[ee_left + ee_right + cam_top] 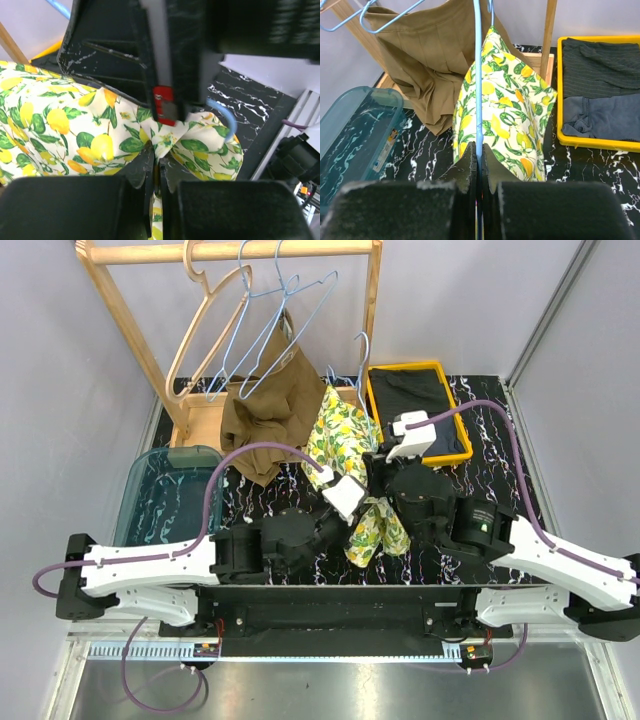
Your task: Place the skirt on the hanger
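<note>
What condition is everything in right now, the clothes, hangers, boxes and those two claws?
Lemon skirt: bunched against the hanger, pinched.
Blue hanger: held upright.
Left gripper: shut on lemon skirt.
Right gripper: shut on blue hanger.
Brown garment: hanging, rumpled.
Yellow tray: holds dark clothes.
Teal bin: looks empty.
Spare hangers: hanging on wooden rail.

Black tabletop (495, 455) veined white, filling the middle of the overhead view. Bears a translucent teal bin (170, 453) at centre left, close against the left edge. Bears a yellow tray (405, 366) at upper right, dark folded garments (415, 395) inside. Carries the wooden rack base (205, 420) at upper left. Catches the lower folds of a brown garment (265, 425) just right of the bin and, at centre frame, a lemon-print skirt (340, 430) trailing toward the bottom of the frame.
</note>
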`<state>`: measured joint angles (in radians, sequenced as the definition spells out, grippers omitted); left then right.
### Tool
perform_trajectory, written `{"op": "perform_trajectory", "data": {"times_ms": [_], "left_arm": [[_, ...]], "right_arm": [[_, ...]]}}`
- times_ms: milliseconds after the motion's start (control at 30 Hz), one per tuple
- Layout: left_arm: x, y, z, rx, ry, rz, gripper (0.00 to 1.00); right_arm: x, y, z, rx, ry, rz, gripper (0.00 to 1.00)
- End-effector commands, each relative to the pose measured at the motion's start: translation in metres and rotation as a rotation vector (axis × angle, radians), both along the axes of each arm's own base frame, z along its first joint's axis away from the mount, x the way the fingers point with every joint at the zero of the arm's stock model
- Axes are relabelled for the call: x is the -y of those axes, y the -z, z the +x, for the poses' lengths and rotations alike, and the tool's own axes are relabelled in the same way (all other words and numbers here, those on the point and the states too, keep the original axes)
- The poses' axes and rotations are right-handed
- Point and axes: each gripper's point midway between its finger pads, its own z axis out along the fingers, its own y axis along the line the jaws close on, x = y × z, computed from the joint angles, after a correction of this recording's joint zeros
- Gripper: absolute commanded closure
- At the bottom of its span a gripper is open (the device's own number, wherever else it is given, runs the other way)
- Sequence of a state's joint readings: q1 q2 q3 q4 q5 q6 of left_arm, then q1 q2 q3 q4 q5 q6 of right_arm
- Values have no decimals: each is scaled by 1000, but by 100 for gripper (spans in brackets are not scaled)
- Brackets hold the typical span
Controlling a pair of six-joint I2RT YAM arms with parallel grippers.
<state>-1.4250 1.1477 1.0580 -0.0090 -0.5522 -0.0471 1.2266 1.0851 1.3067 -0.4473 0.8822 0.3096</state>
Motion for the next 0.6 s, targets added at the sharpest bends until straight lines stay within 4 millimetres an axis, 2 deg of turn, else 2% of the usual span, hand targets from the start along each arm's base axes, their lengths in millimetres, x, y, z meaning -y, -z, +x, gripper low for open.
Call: {"op": "perform_trajectory", "data": {"times_ms": [0, 67, 167, 200, 300, 333, 367, 400, 467, 500, 567], "left_arm": [[4, -32, 4, -3, -36, -82, 92], [7, -32, 2, -2, -18, -78, 91], [10, -34, -3, -3, 17, -82, 82], [9, -34, -6, -2, 34, -84, 69], [4, -29, -8, -8, 42, -83, 42], [-1, -33, -9, -6, 43, -97, 24], [-7, -26, -7, -14, 20, -79, 16], [-16, -31, -6, -15, 6, -101, 4], [-30, -29, -3, -17, -32, -105, 1], [-42, -38, -3, -14, -44, -134, 1], [-58, -40, 1, -10, -87, -148, 1]], "right_arm": [[4, -27, -8, 37, -41, 134, 100], [5, -25, -6, 36, -31, 125, 100], [4, -20, -2, 36, -2, 99, 100], [3, -19, -1, 37, -1, 97, 100], [3, -26, 0, 55, 8, 108, 100], [4, -28, 1, 65, 9, 104, 100], [5, -33, 1, 75, 12, 118, 100], [5, -34, 2, 80, 14, 114, 100], [5, -40, 3, 96, 21, 116, 100], [4, -41, 4, 103, 20, 106, 100], [3, -45, 6, 114, 25, 107, 100]]}}
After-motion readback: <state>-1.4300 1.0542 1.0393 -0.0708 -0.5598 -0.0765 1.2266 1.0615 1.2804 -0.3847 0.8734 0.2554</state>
